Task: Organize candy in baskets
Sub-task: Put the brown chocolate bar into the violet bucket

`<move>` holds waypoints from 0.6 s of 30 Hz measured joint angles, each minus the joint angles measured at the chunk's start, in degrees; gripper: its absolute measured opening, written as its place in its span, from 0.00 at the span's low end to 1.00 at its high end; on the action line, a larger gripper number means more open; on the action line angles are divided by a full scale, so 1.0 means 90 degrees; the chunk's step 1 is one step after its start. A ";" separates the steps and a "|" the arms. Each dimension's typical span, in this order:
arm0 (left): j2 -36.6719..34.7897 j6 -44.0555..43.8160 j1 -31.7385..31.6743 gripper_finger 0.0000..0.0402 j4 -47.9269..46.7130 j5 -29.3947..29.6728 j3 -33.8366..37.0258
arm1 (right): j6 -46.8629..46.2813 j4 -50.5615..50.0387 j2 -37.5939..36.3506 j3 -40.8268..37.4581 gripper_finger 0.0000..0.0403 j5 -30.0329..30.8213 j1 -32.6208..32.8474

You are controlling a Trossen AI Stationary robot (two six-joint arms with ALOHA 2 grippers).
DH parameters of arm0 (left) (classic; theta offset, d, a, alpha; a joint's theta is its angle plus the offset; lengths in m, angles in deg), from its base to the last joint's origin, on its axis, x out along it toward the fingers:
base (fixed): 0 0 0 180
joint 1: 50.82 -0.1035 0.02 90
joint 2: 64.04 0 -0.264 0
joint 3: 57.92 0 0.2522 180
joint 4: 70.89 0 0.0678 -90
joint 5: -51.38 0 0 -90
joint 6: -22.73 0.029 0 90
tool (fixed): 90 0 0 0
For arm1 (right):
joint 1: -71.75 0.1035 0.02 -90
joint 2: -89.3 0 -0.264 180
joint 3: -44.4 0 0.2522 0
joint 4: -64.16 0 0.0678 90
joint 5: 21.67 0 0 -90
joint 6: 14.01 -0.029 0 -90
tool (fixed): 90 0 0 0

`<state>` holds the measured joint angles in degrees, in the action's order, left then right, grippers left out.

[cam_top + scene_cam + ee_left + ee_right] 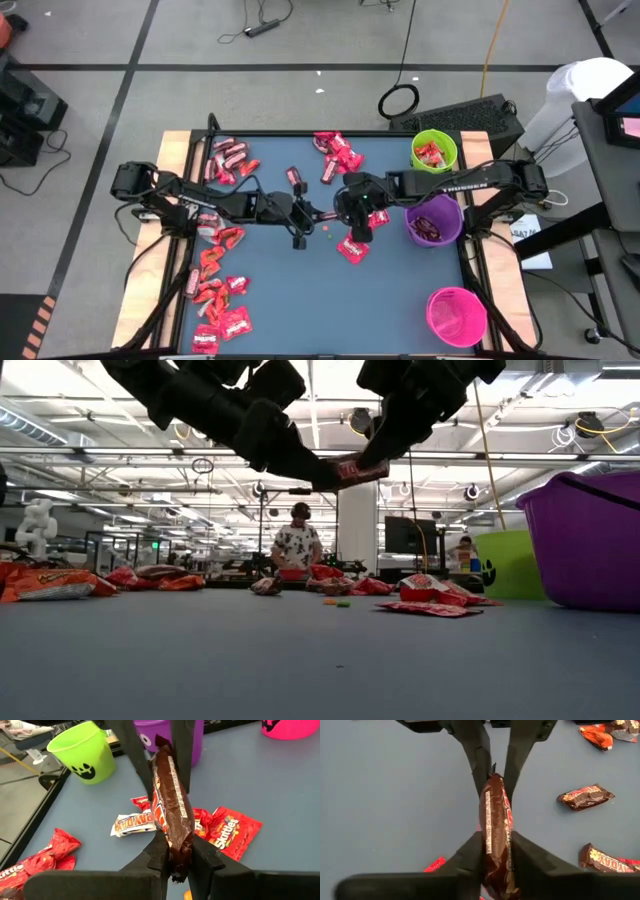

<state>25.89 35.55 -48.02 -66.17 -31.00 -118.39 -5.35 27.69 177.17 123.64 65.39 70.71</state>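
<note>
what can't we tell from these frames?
- Brand on the dark bar clamped by left claw and right claw: wrapper edge-on in both wrist views.
- Purple basket contents: too small in high view; its wall blocks the low view.
- Pink basket: inside unreadable, high view.

mid-table was crowded: both grippers met over the blue mat (pixel 400 290), left gripper (pixel 318 214) and right gripper (pixel 340 214) pinching one dark bar (pixel 345 468) above it. candy piles (pixel 215 290) blocked the left edge, another pile (pixel 338 150) the far side. the mat between the purple basket (pixel 434 220) and pink basket (pixel 457 316) lay bare.
</note>
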 joint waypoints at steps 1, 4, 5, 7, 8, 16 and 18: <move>0.0001 0.0004 0.0003 0.13 0.0010 -0.0027 0.0002 | 0.0038 -0.0012 0.0000 0.0000 0.14 0.0006 -0.0002; 0.0002 -0.0029 0.0007 0.16 -0.0049 -0.0264 -0.0001 | 0.0128 -0.0023 0.0000 0.0000 0.04 -0.0003 0.0000; 0.0002 0.0053 0.0000 0.18 -0.0103 -0.0519 -0.0001 | 0.0134 -0.0023 0.0000 0.0000 0.03 -0.0021 0.0002; 0.0002 0.0114 -0.0005 0.21 -0.0134 -0.0926 -0.0001 | 0.0139 -0.0061 -0.0015 0.0000 0.02 -0.0075 0.0021; 0.0002 0.0101 0.0000 0.22 -0.0113 -0.0989 -0.0001 | 0.0139 -0.0086 -0.0026 0.0000 0.03 -0.0085 0.0022; 0.0009 0.0116 0.0012 0.24 -0.0459 -0.0562 0.0016 | -0.0298 -0.1565 -0.0337 0.0452 0.04 0.0069 0.0023; 0.0006 0.0116 0.0012 0.24 -0.0518 -0.0535 0.0014 | -0.0386 -0.1780 -0.0474 0.0579 0.04 0.0098 0.0038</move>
<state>25.95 36.59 -47.91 -70.83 -35.82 -118.27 -8.82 11.67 172.91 128.85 66.27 71.06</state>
